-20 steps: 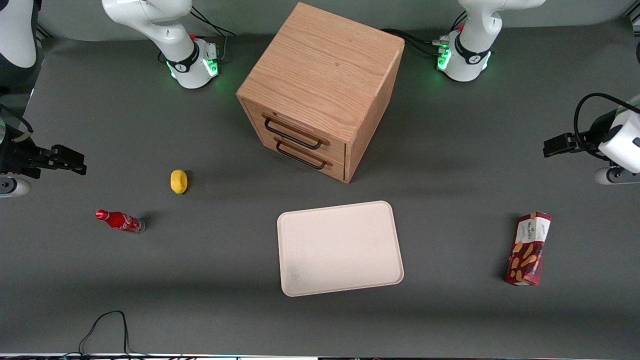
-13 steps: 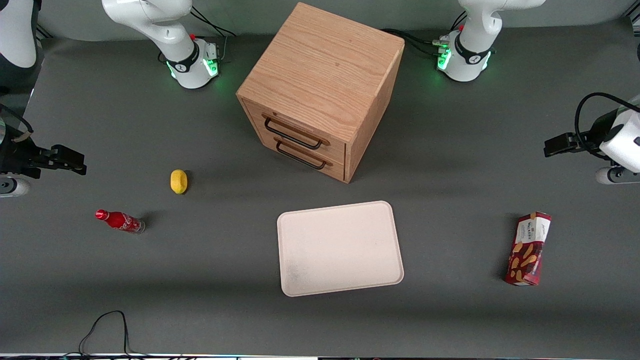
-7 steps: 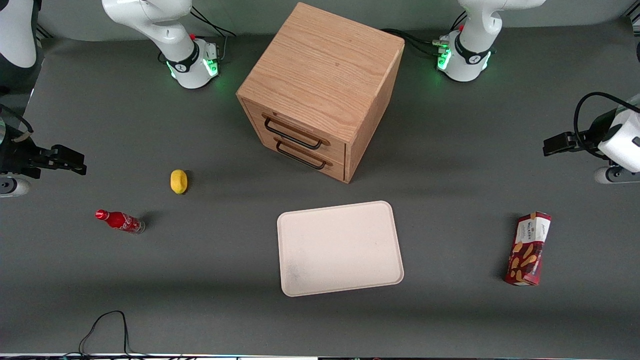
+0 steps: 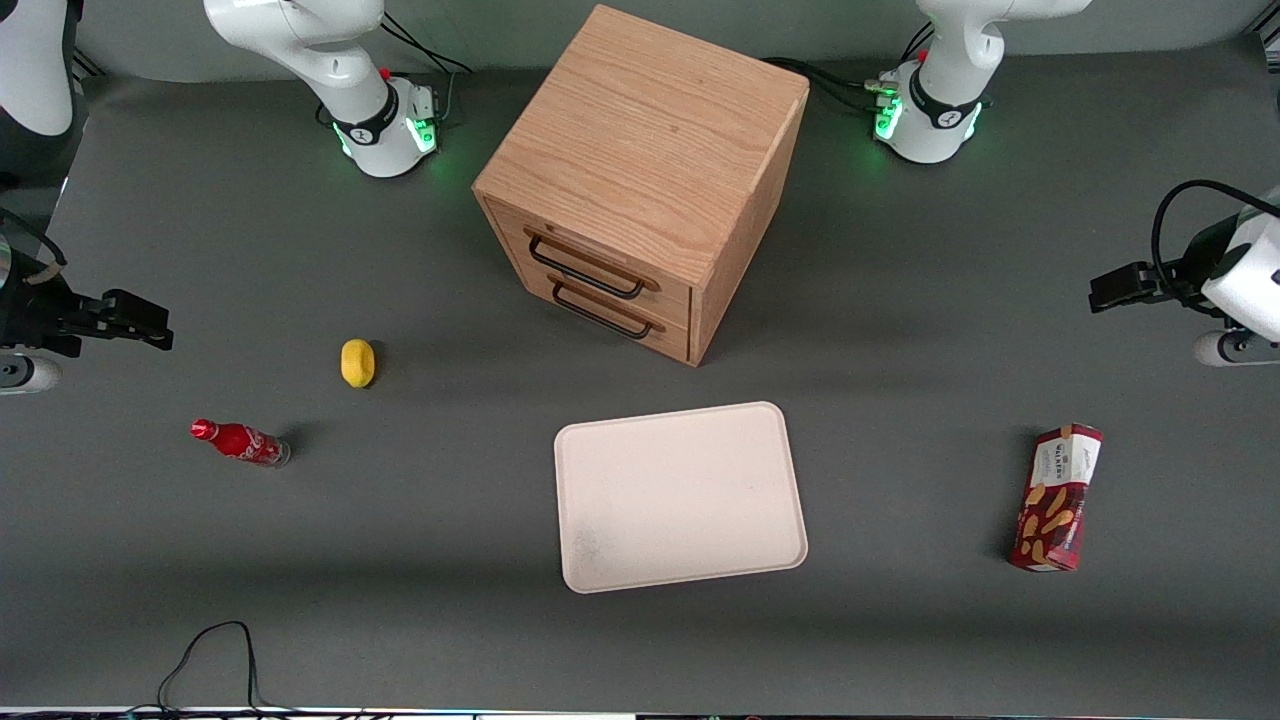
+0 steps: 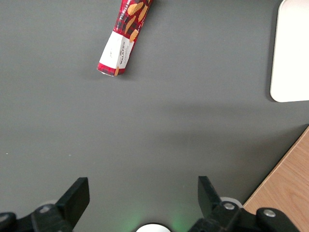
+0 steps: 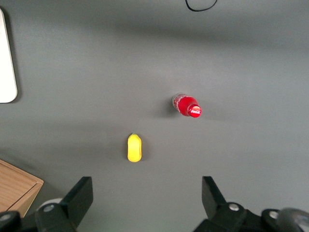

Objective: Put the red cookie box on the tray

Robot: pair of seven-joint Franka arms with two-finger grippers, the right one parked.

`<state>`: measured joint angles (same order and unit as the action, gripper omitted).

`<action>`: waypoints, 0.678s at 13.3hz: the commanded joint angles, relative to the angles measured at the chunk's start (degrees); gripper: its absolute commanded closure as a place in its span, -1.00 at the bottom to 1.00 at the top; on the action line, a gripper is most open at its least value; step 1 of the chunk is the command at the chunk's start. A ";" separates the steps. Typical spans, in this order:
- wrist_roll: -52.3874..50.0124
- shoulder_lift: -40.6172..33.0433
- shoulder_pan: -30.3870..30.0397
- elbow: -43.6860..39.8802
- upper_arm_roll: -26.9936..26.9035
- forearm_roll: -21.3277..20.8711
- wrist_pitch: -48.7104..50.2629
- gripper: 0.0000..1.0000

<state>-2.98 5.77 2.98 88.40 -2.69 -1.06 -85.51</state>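
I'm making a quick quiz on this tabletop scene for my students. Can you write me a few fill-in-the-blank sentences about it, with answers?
1. The red cookie box lies on the ____, not on the tray.
2. The gripper, up above the table toward the working arm's end, holds ____.
3. The wooden cabinet has ____ drawers, each with a dark handle.
4. The yellow lemon lies beside a small red ____.

Answers: table; nothing; two; bottle
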 commanded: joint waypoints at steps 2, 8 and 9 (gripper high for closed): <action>4.01 0.38 0.09 -2.61 -0.56 -0.08 2.45 -1.00; 35.97 12.32 -6.39 -17.45 -1.70 -1.49 2.98 -1.00; 37.59 13.91 -7.11 -19.22 -1.70 -1.49 2.98 -1.00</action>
<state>27.72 13.78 -1.99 77.30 -4.47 -2.22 -84.94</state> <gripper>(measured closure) 0.000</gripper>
